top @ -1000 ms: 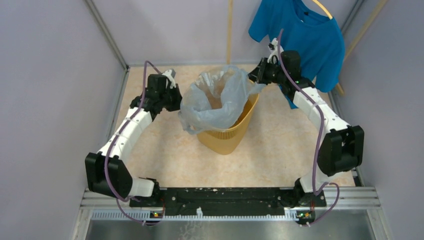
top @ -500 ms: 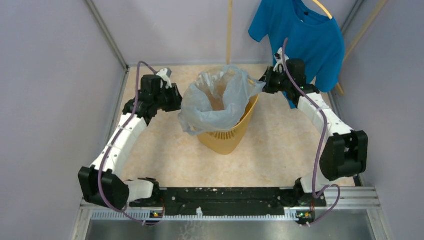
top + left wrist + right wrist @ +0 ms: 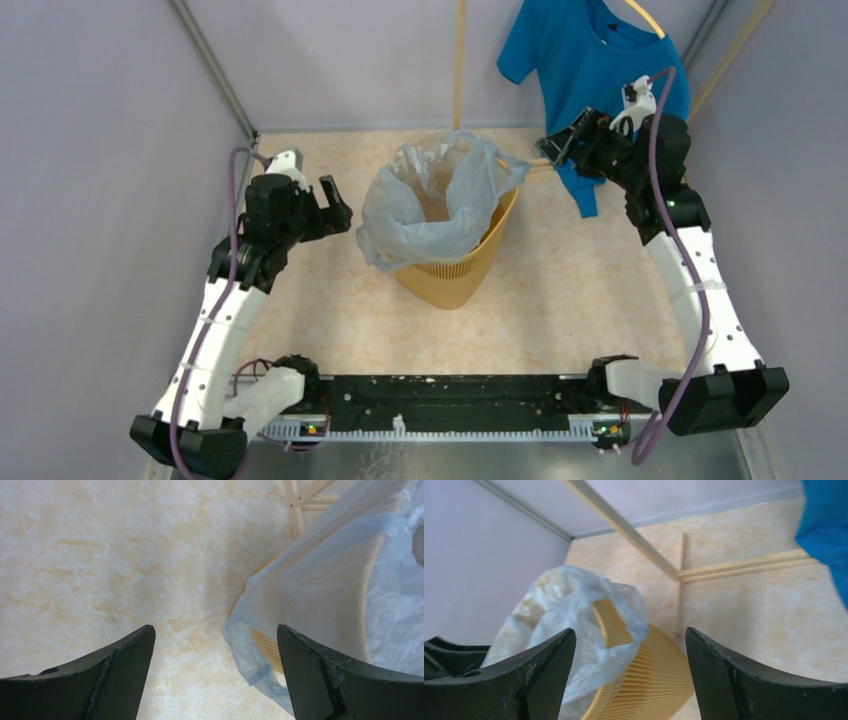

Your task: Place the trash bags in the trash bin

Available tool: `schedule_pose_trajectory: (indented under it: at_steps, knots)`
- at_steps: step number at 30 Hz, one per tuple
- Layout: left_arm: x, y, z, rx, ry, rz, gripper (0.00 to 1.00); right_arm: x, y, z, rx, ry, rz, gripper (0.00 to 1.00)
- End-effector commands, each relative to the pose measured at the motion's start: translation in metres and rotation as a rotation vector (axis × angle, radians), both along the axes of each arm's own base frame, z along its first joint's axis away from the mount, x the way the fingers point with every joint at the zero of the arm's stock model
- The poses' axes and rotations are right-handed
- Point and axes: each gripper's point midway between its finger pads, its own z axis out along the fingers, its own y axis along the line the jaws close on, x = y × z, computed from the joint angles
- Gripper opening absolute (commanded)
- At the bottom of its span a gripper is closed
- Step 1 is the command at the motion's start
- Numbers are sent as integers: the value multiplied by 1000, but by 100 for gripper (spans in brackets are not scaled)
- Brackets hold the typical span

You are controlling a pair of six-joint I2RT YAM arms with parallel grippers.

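Pale film trash bag (image 3: 420, 215) overhangs trash bin (image 3: 450, 280) rim; left fingers (image 3: 115, 680) and right fingers (image 3: 734, 680) spread, standing clear.

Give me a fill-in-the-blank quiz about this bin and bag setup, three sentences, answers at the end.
1. The trash bag is draped over the rim of the trash bin, and its thin film is pale ____.
2. The left gripper and the right gripper both have their jaws ____, holding nothing.
3. The T-shirt hangs at the back, nearest the ____ arm.

Missing words: blue; open; right.
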Motion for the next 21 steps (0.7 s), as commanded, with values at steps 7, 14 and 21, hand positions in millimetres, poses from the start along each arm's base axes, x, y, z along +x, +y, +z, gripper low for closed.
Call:
schedule_pose_trajectory:
  at_steps: [7, 14, 21]
  knots:
    - [-41, -37, -55, -289, 97, -67, 98, -13, 59, -3, 205, 73, 243, 77]
    - [-41, -54, -75, -357, 145, -124, 98, -22, 69, -24, 210, 113, 234, 69]
    - [-37, -60, -84, -376, 164, -139, 94, -33, 65, -28, 208, 110, 225, 37]
